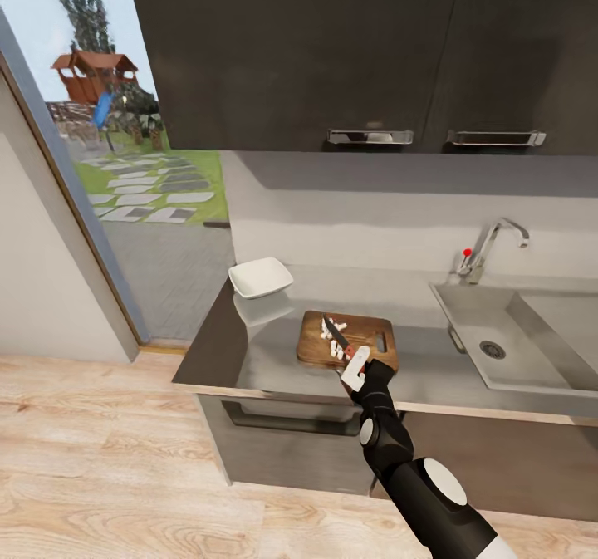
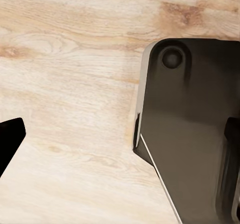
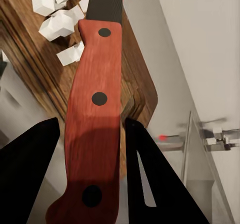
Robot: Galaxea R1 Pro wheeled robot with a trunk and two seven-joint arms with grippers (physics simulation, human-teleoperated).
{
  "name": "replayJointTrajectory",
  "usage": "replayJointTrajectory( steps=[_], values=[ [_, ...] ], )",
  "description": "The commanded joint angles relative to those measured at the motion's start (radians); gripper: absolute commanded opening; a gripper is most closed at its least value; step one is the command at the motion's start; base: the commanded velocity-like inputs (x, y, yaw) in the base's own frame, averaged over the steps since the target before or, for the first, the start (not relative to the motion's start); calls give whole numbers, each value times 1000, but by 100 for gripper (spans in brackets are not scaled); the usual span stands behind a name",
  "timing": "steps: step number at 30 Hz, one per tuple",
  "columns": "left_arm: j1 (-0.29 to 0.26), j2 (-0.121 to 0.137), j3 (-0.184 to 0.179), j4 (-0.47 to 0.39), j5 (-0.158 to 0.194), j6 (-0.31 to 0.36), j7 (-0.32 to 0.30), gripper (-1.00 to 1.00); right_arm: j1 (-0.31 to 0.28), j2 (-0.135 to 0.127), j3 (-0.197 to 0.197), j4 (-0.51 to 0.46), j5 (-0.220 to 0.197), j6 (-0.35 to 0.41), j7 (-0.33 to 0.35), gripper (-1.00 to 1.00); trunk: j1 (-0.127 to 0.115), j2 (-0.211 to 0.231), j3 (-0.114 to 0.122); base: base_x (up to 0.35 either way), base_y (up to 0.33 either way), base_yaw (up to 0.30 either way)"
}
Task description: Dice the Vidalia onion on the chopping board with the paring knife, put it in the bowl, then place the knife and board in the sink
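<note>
Right end effector (image 3: 90, 149) pinches the paring knife (image 3: 92, 114) by its handle above the chopping board (image 1: 347, 340).

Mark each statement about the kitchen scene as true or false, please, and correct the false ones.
1. The right gripper holds the paring knife by its reddish handle. True.
2. White onion pieces lie on the chopping board. True.
3. The bowl already holds diced onion. False: it looks empty.
4. The chopping board lies in the sink. False: it rests on the countertop, left of the sink.
5. The bowl stands right of the tap. False: it stands far to its left.
</note>
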Motion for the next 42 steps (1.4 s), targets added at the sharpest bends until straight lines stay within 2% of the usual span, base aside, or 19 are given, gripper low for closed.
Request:
replayJointTrajectory(
  steps=[1, 5, 7, 8, 9, 10, 13, 14, 16, 20, 21, 22, 23, 25, 28, 42],
  values=[
    [0, 0, -3, -2, 10, -1, 0, 100, -1, -1, 3, -2, 2, 7, -2, -100, 1, -2, -2, 0, 0, 0],
    [0, 0, -3, -2, 10, -2, 0, 100, -1, 6, -12, -46, -3, 7, -2, -100, 1, -2, -2, 0, 0, 0],
    [1, 0, -3, -2, 10, -2, 0, 100, -1, 10, -75, -91, -23, 7, -1, -100, 1, -2, -2, 0, 0, 0],
    [1, 0, -3, -2, 10, -2, 0, 100, -1, 18, -163, -130, -64, 6, 2, -100, 1, -2, -2, 0, 0, 0],
    [1, 0, -3, -2, 10, -2, 0, 100, -1, 25, -207, -152, -93, 4, 3, -100, 1, -2, -2, 0, 0, 0],
    [0, 0, -3, -2, 10, -2, 0, 100, -1, 32, -265, -185, -139, 2, 5, -100, 1, -2, -2, 0, 0, 0],
    [1, 0, -3, -1, 10, -2, 0, 100, -1, 35, -390, -278, -283, -1, 9, -100, 1, -2, -2, 0, 0, 0],
    [1, 0, -3, -2, 10, -2, 0, 100, -1, 33, -418, -291, -316, -2, 10, -100, 1, -2, -2, 0, 0, 0],
    [0, 0, -3, -2, 10, -2, 0, 100, -1, 29, -505, -309, -418, -4, 11, -100, 1, -2, -2, 0, 0, 0],
    [0, 0, -3, -2, 10, -2, 0, 100, -1, 28, -570, -314, -544, -5, 11, -100, 1, -2, -2, 0, 0, 0],
    [0, 0, -3, -2, 10, -2, 0, 100, -1, 27, -574, -315, -558, -5, 11, -100, 1, -2, -2, 0, 0, 0],
    [1, 0, -3, -2, 9, -2, 0, 100, -1, 27, -610, -315, -578, -5, 12, -100, 1, -2, -2, 0, 0, 0],
    [0, 0, -3, -2, 9, -2, 0, 100, -1, 28, -627, -315, -582, -5, 13, -100, 1, -2, -2, 0, 0, 0],
    [0, 0, -3, -2, 8, -2, 0, 100, -1, 29, -651, -315, -590, -5, 19, -100, 1, -2, -2, 0, 0, 0],
    [1, 0, -3, -2, 8, -2, 0, 100, -1, 30, -661, -315, -597, -5, 42, -100, 1, -2, -2, 0, -12, 0],
    [1, 0, -3, -2, 8, -2, 0, 100, -1, 29, -663, -314, -597, -3, 50, -100, 1, -2, -2, 62, -266, 0]
  ],
)
